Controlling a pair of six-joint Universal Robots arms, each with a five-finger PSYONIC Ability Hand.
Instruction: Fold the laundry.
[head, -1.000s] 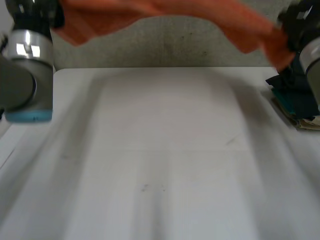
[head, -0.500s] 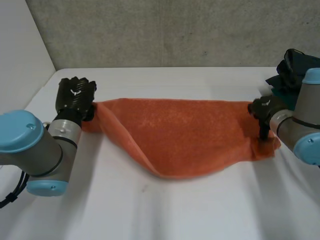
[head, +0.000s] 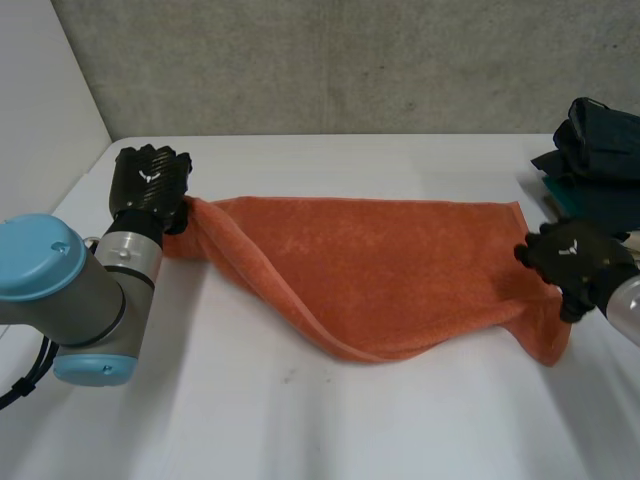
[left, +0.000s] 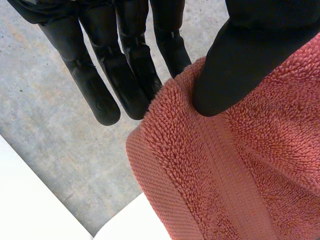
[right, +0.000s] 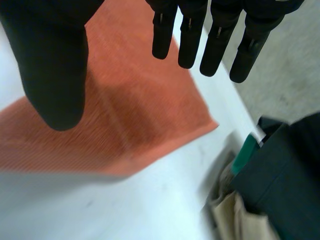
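lying across the middle of the white table (head: 320, 420), the orange towel (head: 390, 270) stretches from left to right, with a raised fold running from its far left corner down to its near edge. the left hand (head: 148, 188) has hold of that far left corner. in the left wrist view its thumb (left: 240, 65) presses on the hem while straight fingers (left: 125, 75) back the cloth from the other side, so the corner is pinched and held well above the table.

the right hand (head: 575, 258) is at the towel's right end, over the near right corner. in the right wrist view its fingers (right: 215, 45) are straight and spread well away from the thumb, holding nothing, and the towel lies on the table below the palm.

each hand has a small white mark on its back, too small to read. a stack of dark folded clothes (head: 600, 160) sits at the far right of the table, just beyond the right hand and apart from the towel.
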